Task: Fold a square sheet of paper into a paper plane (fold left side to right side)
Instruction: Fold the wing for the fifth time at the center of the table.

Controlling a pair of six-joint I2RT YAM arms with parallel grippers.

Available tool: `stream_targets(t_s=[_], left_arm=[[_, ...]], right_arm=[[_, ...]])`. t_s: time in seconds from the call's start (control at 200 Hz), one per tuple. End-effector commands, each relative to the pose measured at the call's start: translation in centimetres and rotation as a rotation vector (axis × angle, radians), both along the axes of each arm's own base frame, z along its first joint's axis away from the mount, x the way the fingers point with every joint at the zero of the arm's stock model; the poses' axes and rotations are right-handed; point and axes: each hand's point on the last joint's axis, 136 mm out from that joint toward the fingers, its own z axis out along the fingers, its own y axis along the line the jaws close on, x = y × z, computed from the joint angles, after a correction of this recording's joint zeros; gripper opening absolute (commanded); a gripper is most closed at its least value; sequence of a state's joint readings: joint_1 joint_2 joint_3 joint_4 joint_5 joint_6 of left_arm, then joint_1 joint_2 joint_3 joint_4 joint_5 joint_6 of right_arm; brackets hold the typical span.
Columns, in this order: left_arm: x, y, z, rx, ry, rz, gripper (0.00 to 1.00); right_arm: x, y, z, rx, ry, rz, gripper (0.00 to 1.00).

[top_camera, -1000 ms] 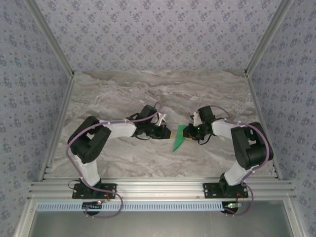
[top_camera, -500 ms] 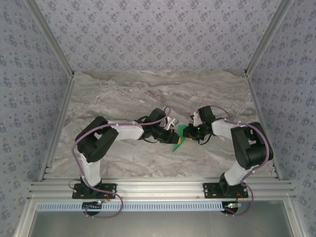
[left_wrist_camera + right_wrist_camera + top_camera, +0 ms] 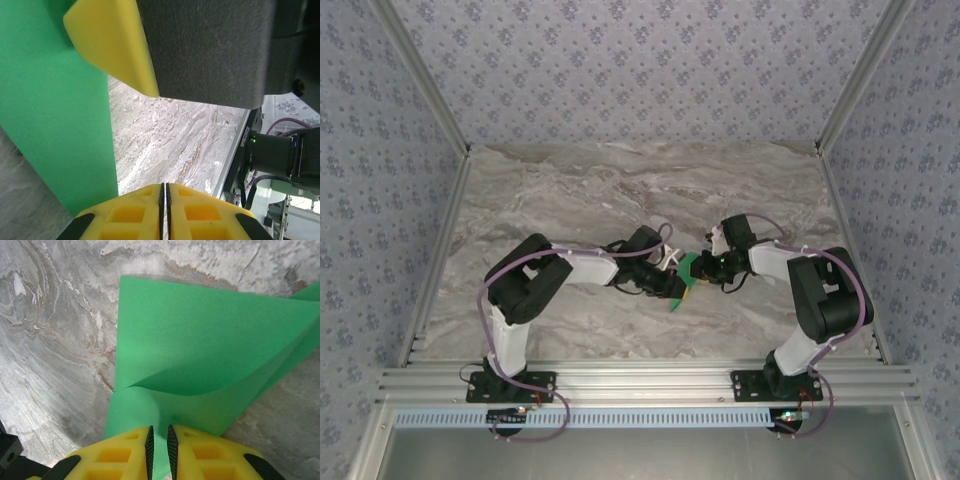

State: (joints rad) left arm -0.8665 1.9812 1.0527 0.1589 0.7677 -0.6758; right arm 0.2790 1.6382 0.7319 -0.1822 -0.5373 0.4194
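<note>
Seen from above: two black-and-white arms stretched inward across a grey marbled table (image 3: 570,190), tips close together at a bright green sheet of paper (image 3: 200,350).

Right gripper (image 3: 159,432): yellow fingers drawn close, the green sheet showing in the narrow slot between them. Ahead of those fingertips, paper partly folded over. Lower layer flat on the marble. Upper layer bowed upward in a soft curve, spreading forward and to the right of the fingers. One straight edge running forward on the left side, bare marble beyond it.

Left gripper (image 3: 164,192): yellow fingers pressed together, only a thin dark seam between them. Sheet just beside them on the left, rising ahead as a broad green surface. Directly ahead and above, very near, a yellow finger (image 3: 112,40) and the dark body of the other gripper, right against the sheet. Whether touching it or just apart: cannot tell.
</note>
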Motion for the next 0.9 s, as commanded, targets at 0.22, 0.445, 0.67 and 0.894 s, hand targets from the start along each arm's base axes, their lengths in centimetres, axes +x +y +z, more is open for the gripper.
stream_targets(t_s=[0.22, 0.445, 0.67, 0.894], left_arm=[[-1.4, -1.0, -0.9, 0.006, 0.028, -0.038, 0.11], [-1.7, -0.8, -1.6, 0.031, 0.034, -0.035, 0.11], [-2.3, -0.5, -2.7, 0.074, 0.040, -0.036, 0.11], [-3.1, 0.1, -3.8, 0.121, 0.052, -0.027, 0.11]], right_arm=[[-2.4, -1.8, -2.8, -0.109, 0.113, -0.002, 0.18], [-2.4, -1.9, -2.9, -0.114, 0.114, -0.004, 0.18], [-2.2, -1.7, -2.6, -0.106, 0.106, -0.002, 0.18], [-2.2, -1.8, -2.6, -0.112, 0.107, -0.004, 0.18]])
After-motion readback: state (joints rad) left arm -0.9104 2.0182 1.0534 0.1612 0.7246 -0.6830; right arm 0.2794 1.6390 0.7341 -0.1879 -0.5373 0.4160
